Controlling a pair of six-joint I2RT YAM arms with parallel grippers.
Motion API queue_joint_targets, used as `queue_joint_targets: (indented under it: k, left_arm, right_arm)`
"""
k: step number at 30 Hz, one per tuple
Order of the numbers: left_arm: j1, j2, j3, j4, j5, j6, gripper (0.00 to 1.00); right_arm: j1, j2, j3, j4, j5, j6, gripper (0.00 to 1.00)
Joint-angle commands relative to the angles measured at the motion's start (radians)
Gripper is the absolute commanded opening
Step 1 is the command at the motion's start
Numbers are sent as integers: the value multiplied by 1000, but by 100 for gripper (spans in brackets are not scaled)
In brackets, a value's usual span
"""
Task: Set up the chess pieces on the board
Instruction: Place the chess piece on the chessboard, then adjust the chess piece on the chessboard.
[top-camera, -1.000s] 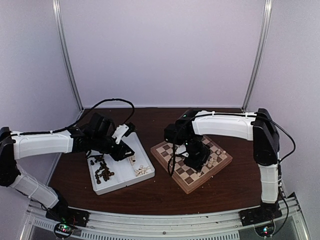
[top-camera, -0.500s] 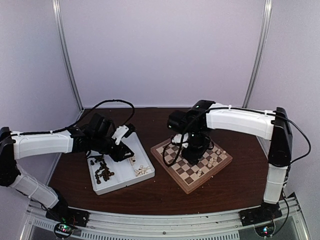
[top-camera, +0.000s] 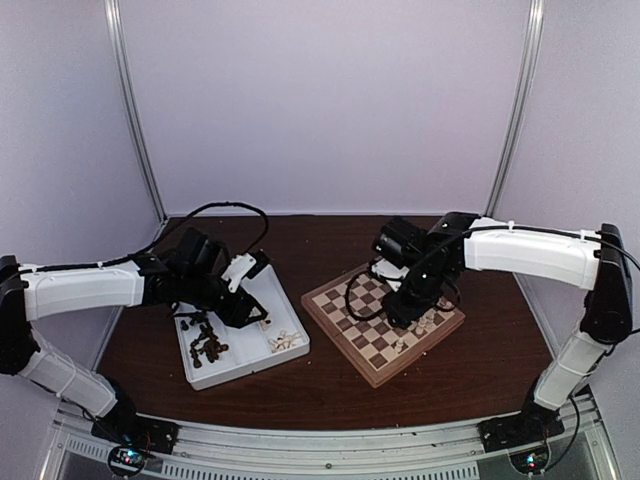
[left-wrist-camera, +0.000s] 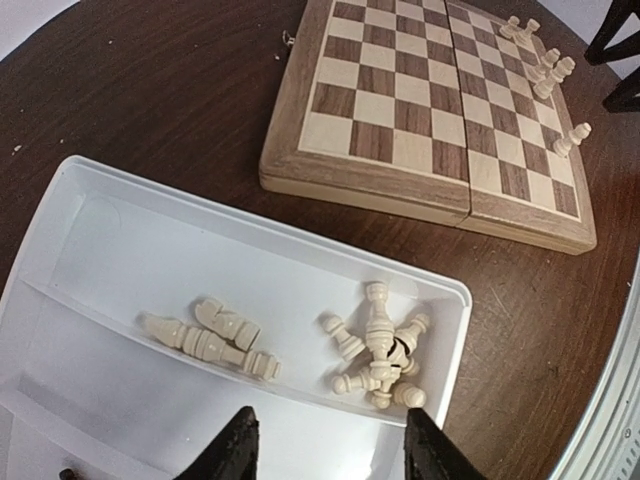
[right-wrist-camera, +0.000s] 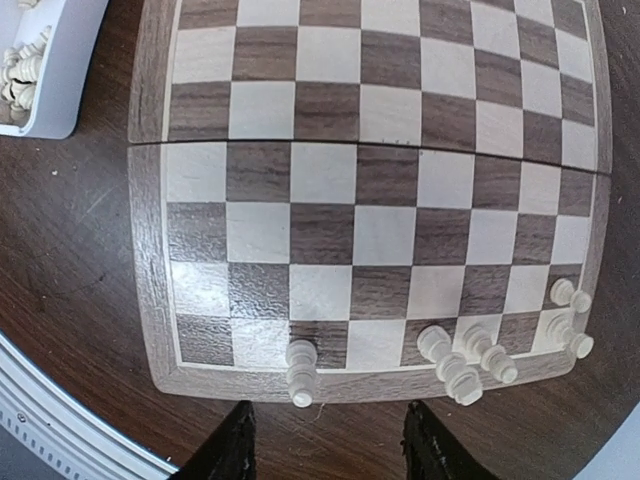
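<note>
The board (top-camera: 362, 338) lies at centre right, with several cream chess pieces (top-camera: 428, 322) along its right edge. My right gripper (top-camera: 408, 303) hangs open above it, empty. In the right wrist view the cream pieces (right-wrist-camera: 301, 372) stand on the board's (right-wrist-camera: 390, 170) near row, just ahead of the open gripper (right-wrist-camera: 330, 455). My left gripper (top-camera: 246, 308) hovers open over the white tray (top-camera: 250, 368). The left wrist view shows loose cream pieces (left-wrist-camera: 380, 352) lying in the tray (left-wrist-camera: 150, 250) ahead of that gripper (left-wrist-camera: 330, 455), with nothing between its fingers. Dark pieces (top-camera: 207, 342) fill the tray's left compartment.
The tray sits left of the board on the dark brown table (top-camera: 330, 395). A black cable (top-camera: 352, 300) trails from the right arm over the board's left half. Metal frame posts (top-camera: 135, 110) and pale walls close off the back.
My right arm has swung to the right and its gripper has risen and turned above the board; a cream piece now stands near the board's front edge. The left arm has hardly moved.
</note>
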Motion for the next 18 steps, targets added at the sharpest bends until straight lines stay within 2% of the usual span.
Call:
queue_joint_targets:
  k: [1,7,11,18]
  left_arm:
    - [3,-51,-34,40,4,0,51]
    - [3,-90,-58,62,-19,-5,53]
    - [3,-129,-84,86,-39,-9,54]
    - [3,-214,-119,121,-76,-11,56]
  right_arm:
    - [5,-102,-100,124,-23,130,50]
    - [9,-159,-211,236,-27,191,44]
    - [13,-110,-195,222,-39,195,37]
    - [39,-61,-202,211,-29,195,35]
